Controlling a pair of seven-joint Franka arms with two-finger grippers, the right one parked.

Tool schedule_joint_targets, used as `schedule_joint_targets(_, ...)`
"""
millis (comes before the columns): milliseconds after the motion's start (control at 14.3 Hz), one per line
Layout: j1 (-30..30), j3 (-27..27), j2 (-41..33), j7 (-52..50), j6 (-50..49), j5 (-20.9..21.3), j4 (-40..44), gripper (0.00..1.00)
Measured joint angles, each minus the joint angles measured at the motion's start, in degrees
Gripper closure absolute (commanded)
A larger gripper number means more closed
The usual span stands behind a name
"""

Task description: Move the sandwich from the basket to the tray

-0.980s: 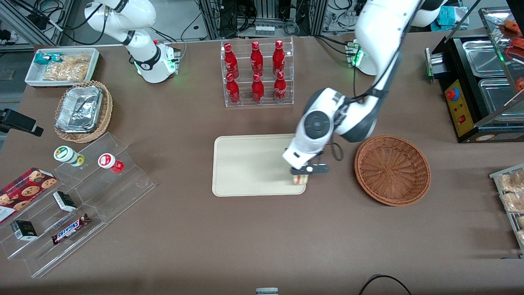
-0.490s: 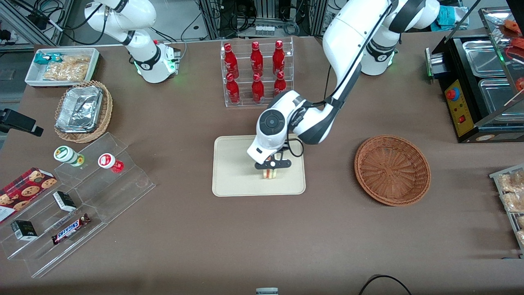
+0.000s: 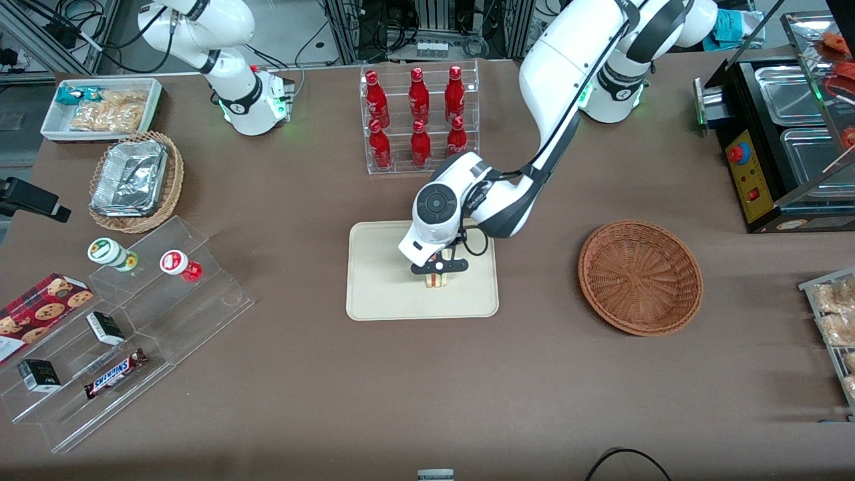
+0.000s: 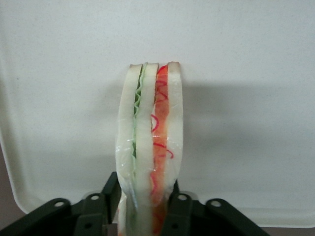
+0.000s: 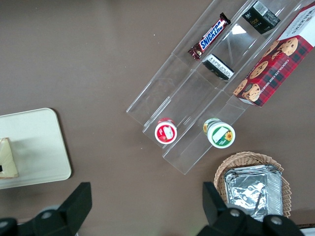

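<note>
My left gripper (image 3: 439,268) is shut on the sandwich (image 3: 437,280), a white bread wedge with red and green filling, and holds it upright low over the middle of the cream tray (image 3: 381,297). In the left wrist view the black fingers (image 4: 180,199) clamp both bread faces of the sandwich (image 4: 150,137), with the tray (image 4: 246,98) beneath it. I cannot tell whether the sandwich touches the tray. The round reddish-brown basket (image 3: 640,277) stands empty beside the tray, toward the working arm's end. The right wrist view shows the tray (image 5: 34,142) and the sandwich (image 5: 7,158).
A clear rack of red bottles (image 3: 419,120) stands farther from the front camera than the tray. A clear stepped stand with jars and snacks (image 3: 127,321), an oval basket of foil trays (image 3: 133,180) and a white snack bin (image 3: 100,107) lie toward the parked arm's end.
The gripper has carried the sandwich from the tray's basket-side edge toward the tray's middle, then slightly farther from the front camera. It stays shut on the sandwich.
</note>
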Motion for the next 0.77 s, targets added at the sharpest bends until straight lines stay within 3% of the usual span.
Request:
schedule_joint_targets(280, 0.2, 0.1, -1.0, -0.2, -0.5, -0.2, 1.9, 0.0)
schedule_joint_targets(420, 0.3, 0.9, -3.7, -0.6, -5.3, -0.2, 2.7, 0.0)
schedule_joint_targets(770, 1.3, 8.3, -11.4, -1.3, -17.6, -0.2, 2.5, 0.0)
